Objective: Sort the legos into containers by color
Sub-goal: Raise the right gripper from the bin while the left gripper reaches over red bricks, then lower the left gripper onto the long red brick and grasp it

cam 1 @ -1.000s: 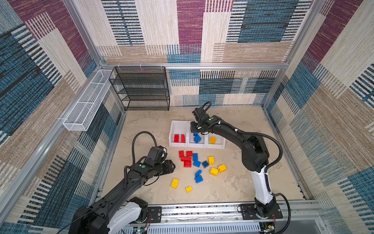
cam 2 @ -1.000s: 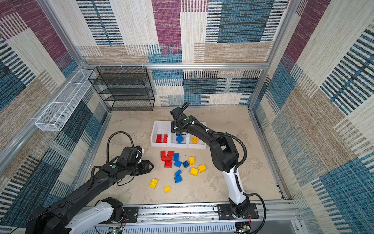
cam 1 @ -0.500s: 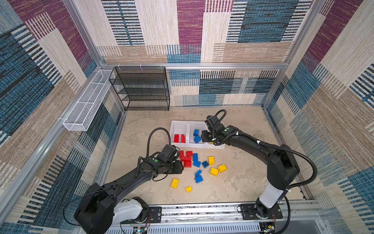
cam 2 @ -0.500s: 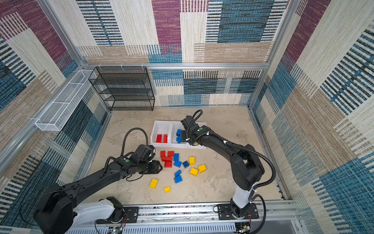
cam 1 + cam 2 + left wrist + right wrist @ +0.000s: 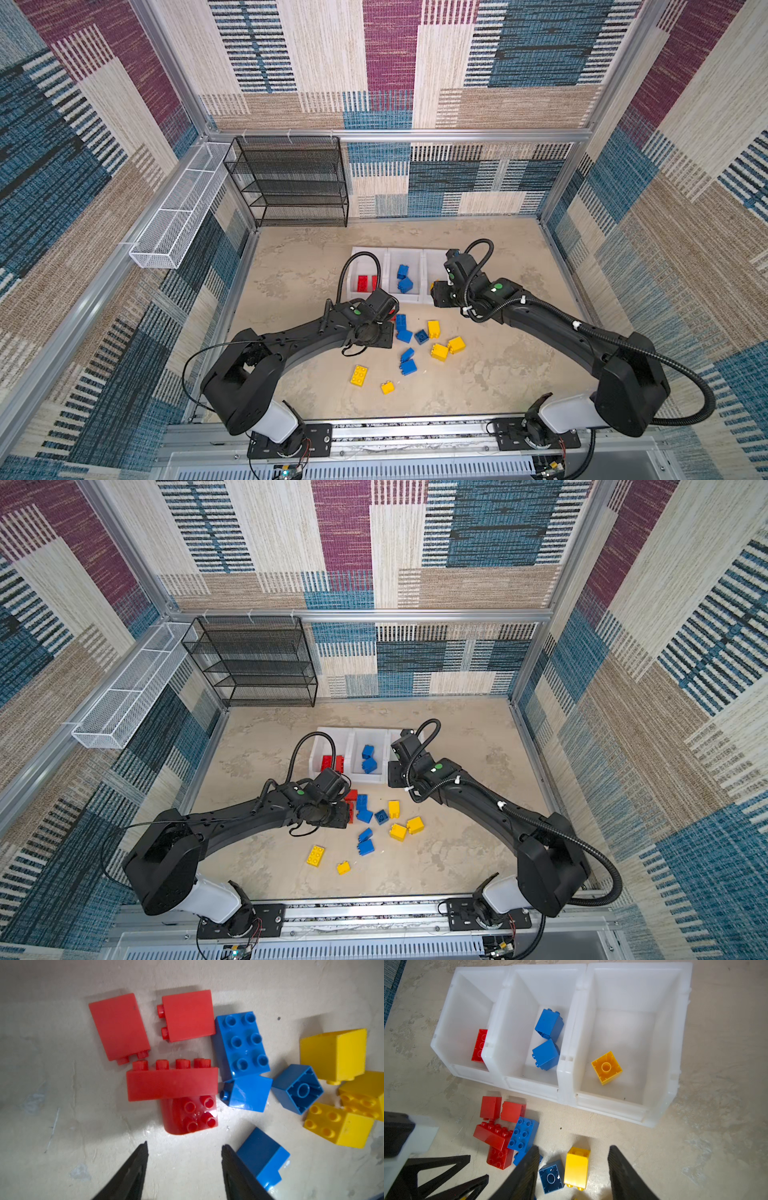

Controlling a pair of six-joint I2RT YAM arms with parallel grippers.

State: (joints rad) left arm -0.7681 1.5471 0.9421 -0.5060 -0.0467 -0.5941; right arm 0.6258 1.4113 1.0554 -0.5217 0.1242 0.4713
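Right now the left claw is hovering low over the middle of the table, its black fingers spread wide with nothing between them. It is pointing at a red plastic brick with one rounded edge, which is sitting studs up. A long red oblong brick is lying on its side and resting partly over that one. Just beyond, a red brick lying smooth side up and its red neighbour are waiting too. A blue six-stud brick is pressing against the pile on the side toward the table's right edge.

The right claw is hanging open and empty above a yellow brick lying on its side and a dark blue square brick turned hollow side up. Both are lying just in front of the three joined white plastic open-top bins, which are standing toward the table's far edge. Those bins are already holding two red bricks, two blue square bricks and a yellow square brick, one colour apiece.

To my eye the left arm is going for red. I would be taking the long brick first, since it is riding on the rounded one and would likely be tipping off. Coming straight down, closing on its two flat long faces and lifting vertically should be sparing the blue neighbour. With both claws working so near each other, one probably ought to be waiting.
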